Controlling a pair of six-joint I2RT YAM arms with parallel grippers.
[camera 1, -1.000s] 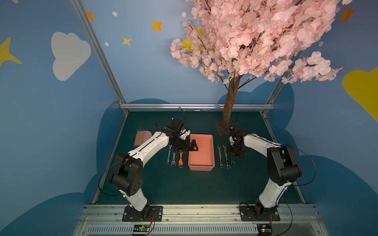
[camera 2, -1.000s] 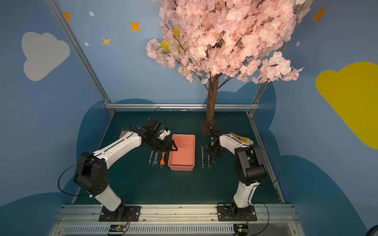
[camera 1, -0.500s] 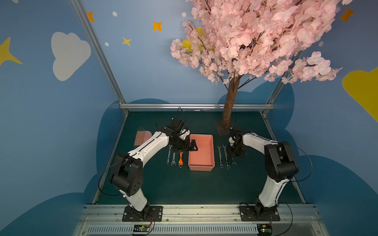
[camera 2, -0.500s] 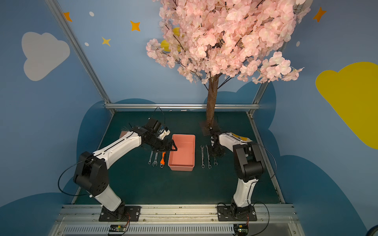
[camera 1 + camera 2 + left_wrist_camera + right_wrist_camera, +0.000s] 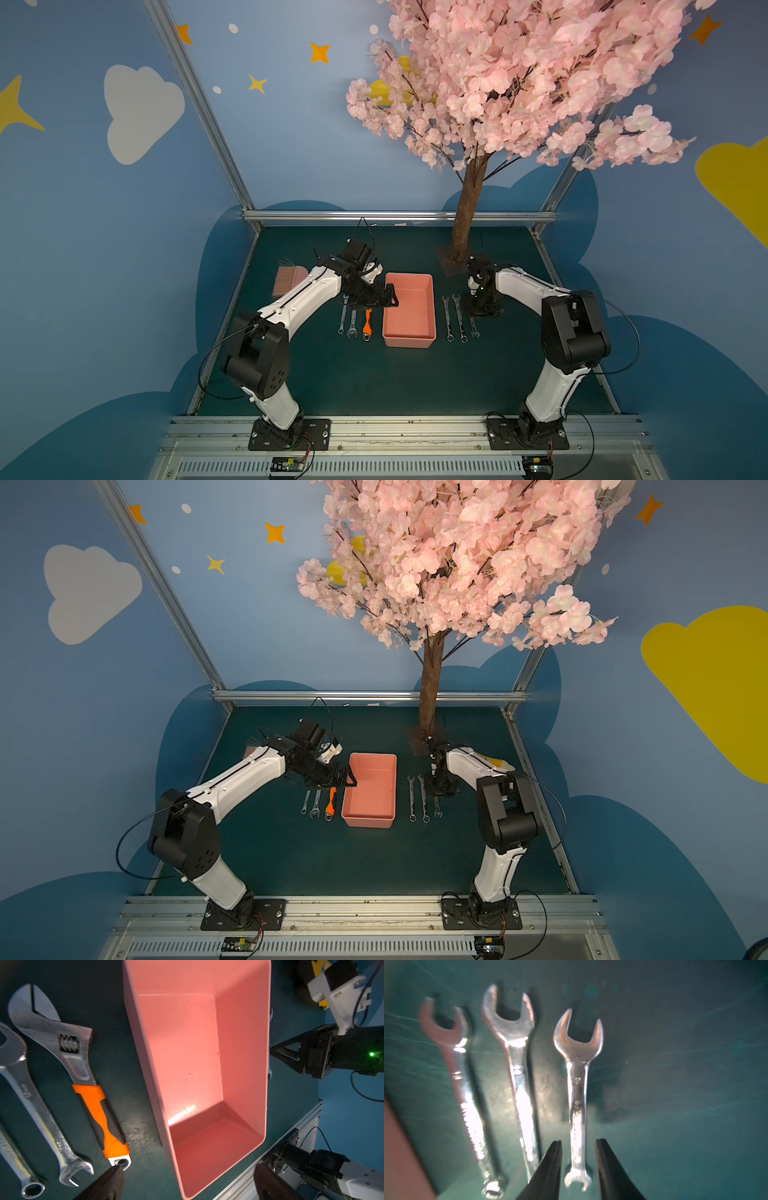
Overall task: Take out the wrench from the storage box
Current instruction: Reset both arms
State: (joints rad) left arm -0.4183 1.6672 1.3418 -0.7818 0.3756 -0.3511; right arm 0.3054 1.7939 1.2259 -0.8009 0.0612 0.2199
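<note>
Storage box (image 5: 409, 341) is sitting empty mid-counter (image 5: 374, 382). Short wrench (image 5: 578, 1093) is lying flat on the counter right of the box, just right of two longer wrenches (image 5: 520, 1093), with its long axis running near–far. Right jaws are straddling its shank, narrowly apart and not gripping. Left jaws are hovering wide open at the box's left rim. I'm judging removal done.

Polished bright-metal double open-end wrench (image 5: 577, 1095) between the right gripper's (image 5: 578, 1142) fingers; smooth, faintly glossy plastic storage box (image 5: 243, 1043)
</note>
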